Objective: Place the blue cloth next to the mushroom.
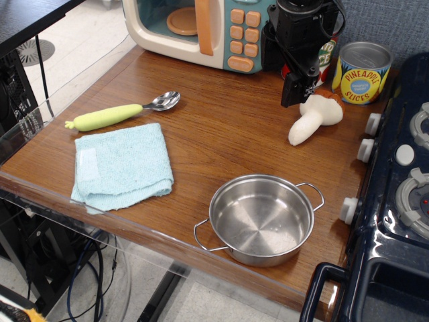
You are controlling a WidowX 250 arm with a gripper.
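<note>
Hand [297,86], closure indeterminable, is being held beside mushroom [315,118]; mushroom is not risking being knocked; blue cloth [122,165] is lying ungrasped

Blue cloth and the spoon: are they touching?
Apart. The only view shows bare wood between the blue cloth and the spoon.

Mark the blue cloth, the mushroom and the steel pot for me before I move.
blue cloth [124,164], observation.image view, middle of the folded towel.
mushroom [315,117], observation.image view, where the stem meets the cap.
steel pot [261,216], observation.image view, bare inner bottom.
</note>
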